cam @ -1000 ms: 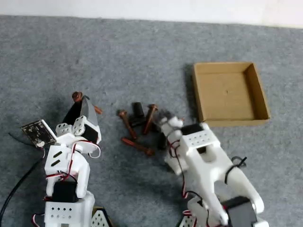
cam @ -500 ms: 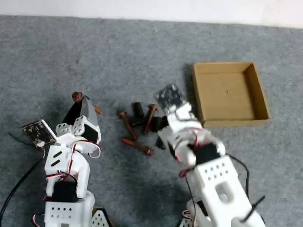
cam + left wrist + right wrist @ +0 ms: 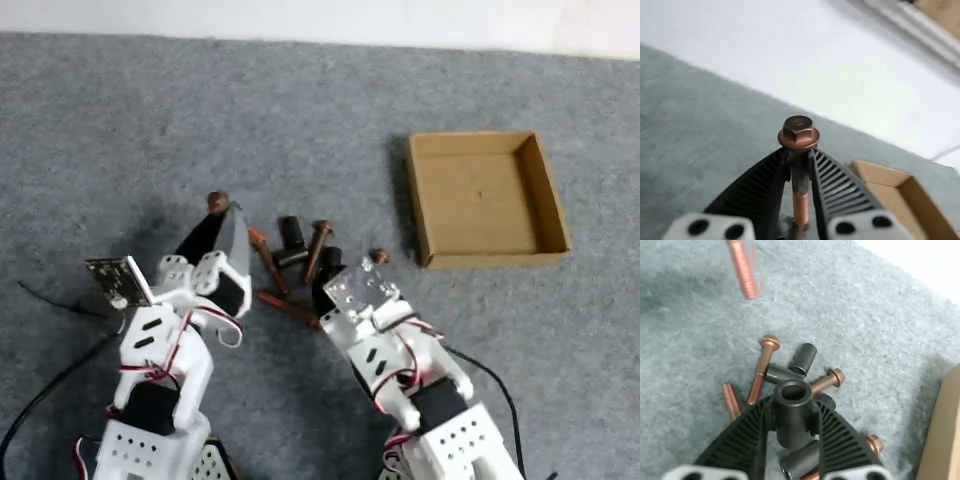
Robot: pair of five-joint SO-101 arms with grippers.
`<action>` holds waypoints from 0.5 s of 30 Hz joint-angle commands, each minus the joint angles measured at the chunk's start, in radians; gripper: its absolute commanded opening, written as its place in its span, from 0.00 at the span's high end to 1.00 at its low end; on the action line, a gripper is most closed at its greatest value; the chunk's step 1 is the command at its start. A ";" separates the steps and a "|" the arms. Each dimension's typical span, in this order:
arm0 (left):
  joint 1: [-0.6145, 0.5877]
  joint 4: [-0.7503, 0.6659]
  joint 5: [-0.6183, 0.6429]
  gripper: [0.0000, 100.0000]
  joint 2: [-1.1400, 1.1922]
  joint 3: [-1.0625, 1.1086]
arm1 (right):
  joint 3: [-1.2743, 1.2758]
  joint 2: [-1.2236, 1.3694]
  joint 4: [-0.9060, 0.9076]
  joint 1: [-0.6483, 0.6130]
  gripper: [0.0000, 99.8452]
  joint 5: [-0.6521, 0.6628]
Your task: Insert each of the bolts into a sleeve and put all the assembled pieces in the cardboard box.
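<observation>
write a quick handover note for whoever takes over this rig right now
The left gripper is shut on a bolt, head up, held above the carpet.
The right gripper is shut on a sleeve, open end up, over the pile.
In the pile, between the arms, lie loose bolts and loose sleeves. The cardboard box sits right of the pile.
Done: one bolt and one sleeve are gripped. No bolt is in a sleeve, and nothing is in the box.
Left: join the held pair, box it, then do the same for the rest of the pile.
</observation>
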 commanded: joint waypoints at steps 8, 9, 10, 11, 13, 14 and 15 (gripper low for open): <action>0.071 -0.038 0.006 0.99 -0.013 0.021 | 0.185 -0.294 -0.025 -0.047 1.00 0.000; 0.071 -0.038 0.008 0.99 -0.013 0.021 | 0.194 -0.288 -0.025 -0.058 1.00 0.000; 0.073 -0.038 0.008 0.99 -0.013 0.021 | 0.194 -0.283 -0.025 -0.071 1.00 0.000; 0.085 -0.038 0.008 0.99 -0.013 0.019 | 0.194 -0.283 -0.025 -0.079 1.00 0.000; 0.120 -0.038 0.008 0.99 -0.013 0.018 | 0.200 -0.283 -0.025 -0.084 1.00 0.000; 0.140 -0.038 0.008 0.99 -0.013 0.016 | 0.200 -0.283 -0.025 -0.085 1.00 0.000; 0.162 -0.037 0.008 0.99 -0.013 0.016 | 0.200 -0.283 -0.027 -0.085 1.00 0.000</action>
